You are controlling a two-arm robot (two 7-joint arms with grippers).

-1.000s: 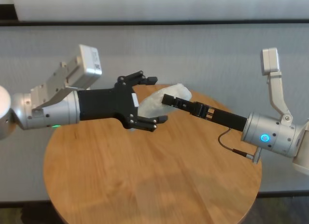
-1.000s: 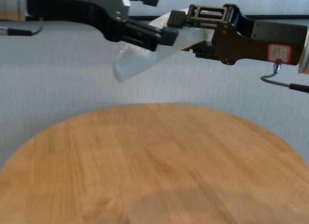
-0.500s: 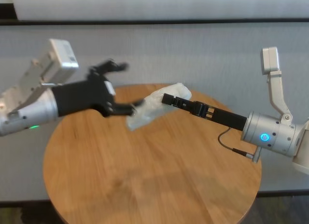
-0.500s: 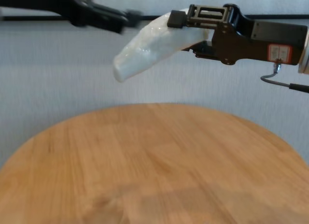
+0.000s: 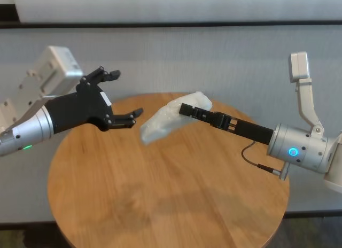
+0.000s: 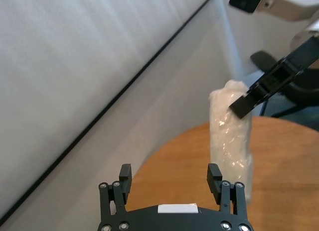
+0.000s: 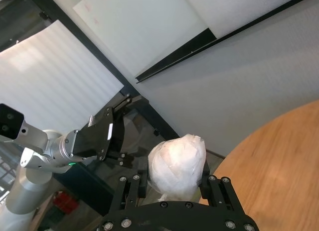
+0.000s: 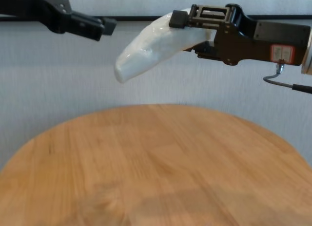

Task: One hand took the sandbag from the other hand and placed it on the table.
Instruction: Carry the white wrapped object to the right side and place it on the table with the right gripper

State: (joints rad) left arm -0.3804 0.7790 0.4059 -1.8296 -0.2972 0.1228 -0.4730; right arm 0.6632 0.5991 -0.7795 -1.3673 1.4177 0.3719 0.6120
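Nearest in the chest view, the round wooden table (image 8: 161, 172) fills the lower half of the frame and carries nothing that can be seen, so the last step, setting the bag down, is not yet done. Above it, in the upper centre of the frame, the sandbag (image 8: 153, 43) hangs in the air, one end clamped in the right end effector (image 8: 195, 28) and the free end drooping toward the left of the frame, well above the wood. The handover itself looks complete: only the right end effector, the one with the red-and-white sticker, touches the bag, and its open-frame fingers are closed tight on the bag's thicker end, as the right wrist view confirms, where the bag bulges between them. What seems left is for this arm to lower the bag onto the table and let go. Farther back and toward the upper left of the head view, the left end effector (image 5: 115, 98) stands apart from the bag with its fingers spread wide and nothing between them; a clear gap separates its lower fingertip from the bag's free end. Behind everything runs a pale wall with a dark horizontal strip.
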